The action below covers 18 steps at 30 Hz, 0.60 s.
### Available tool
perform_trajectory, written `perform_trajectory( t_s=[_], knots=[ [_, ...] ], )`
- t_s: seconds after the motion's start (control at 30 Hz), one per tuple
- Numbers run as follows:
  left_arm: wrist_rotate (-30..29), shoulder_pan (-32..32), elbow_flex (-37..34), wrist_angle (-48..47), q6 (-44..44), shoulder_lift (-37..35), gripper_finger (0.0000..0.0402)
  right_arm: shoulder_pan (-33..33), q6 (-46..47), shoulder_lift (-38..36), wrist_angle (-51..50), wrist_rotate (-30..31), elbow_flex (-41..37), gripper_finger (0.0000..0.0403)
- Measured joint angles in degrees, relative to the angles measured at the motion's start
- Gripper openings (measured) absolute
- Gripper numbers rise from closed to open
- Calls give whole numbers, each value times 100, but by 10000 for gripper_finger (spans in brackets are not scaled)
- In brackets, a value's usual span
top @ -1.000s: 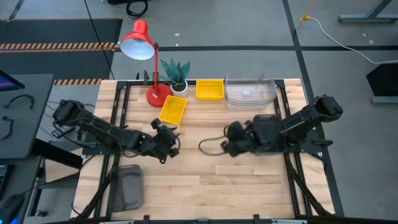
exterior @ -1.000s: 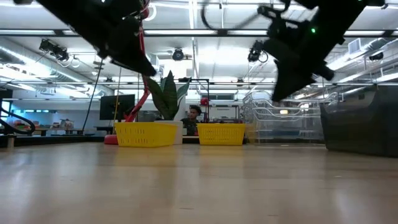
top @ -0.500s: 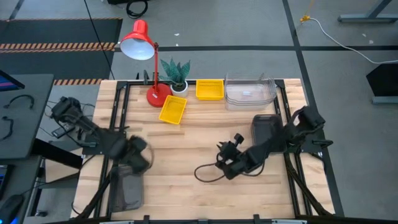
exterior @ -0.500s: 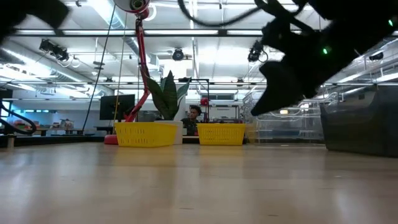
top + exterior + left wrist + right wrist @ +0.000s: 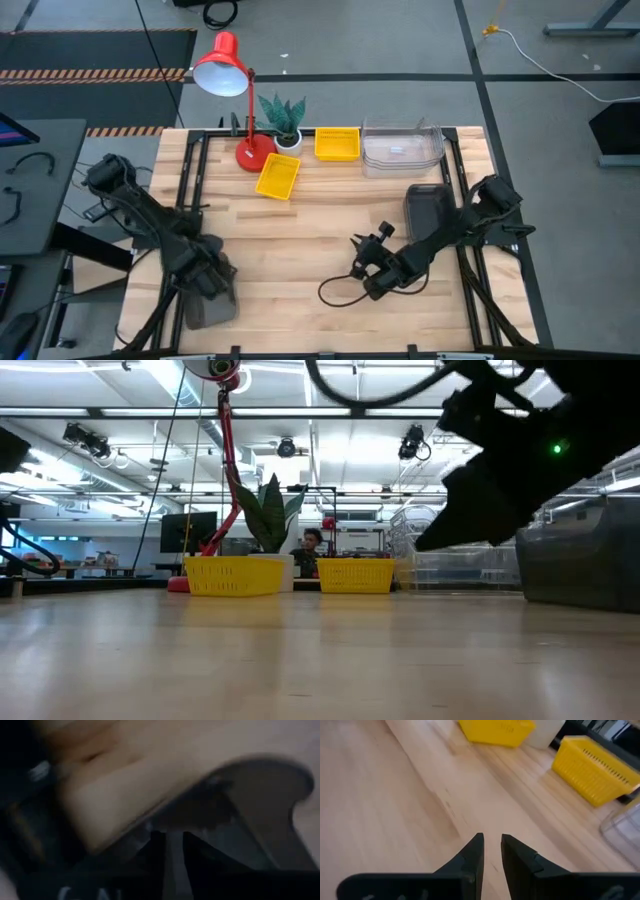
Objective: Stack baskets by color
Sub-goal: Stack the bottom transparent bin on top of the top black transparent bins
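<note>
Hovering over the smoky grey basket [image 5: 205,302] at the near-left corner of the bench [image 5: 300,230], the left end effector [image 5: 205,280] has swung there from the middle of the bench, where it hung a second ago just near of the tilted yellow basket [image 5: 277,178]. Its wrist view shows the two fingers [image 5: 155,855] close together with only a narrow gap, right over the grey basket's rim; whether they pinch that rim cannot be told.

The right end effector [image 5: 372,262] has also moved: a second ago it hung just left of the second smoky grey basket [image 5: 427,205], with the arm over the basket; now it hangs off that basket's near-left side, over bare wood, with the basket uncovered and lying flat beside the right arm. Its fingers [image 5: 472,852] stand nearly together with a slim gap and grasp nothing.

Taking the red lamp [image 5: 235,90] as landmark: the tilted yellow basket lies just near of its base, unchanged. The potted plant [image 5: 283,118] stands just right of the lamp, then the second yellow basket [image 5: 337,143], then the stack of clear baskets [image 5: 402,145] farther right along the far edge. None of these has shifted. A loose black cable [image 5: 340,290] curls near the right end effector.
</note>
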Motion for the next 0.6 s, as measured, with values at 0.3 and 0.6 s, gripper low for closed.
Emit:
perform_trajectory(
  t_s=[0.3,0.6],
  knots=[
    [-1769,1135,-348,1844,2675,440,9,41,-258,-289,19,84,0,70],
    [-1140,3035,-231,6459,7187,1773,6,193,-811,-508,-197,-382,9,70]
  ],
)
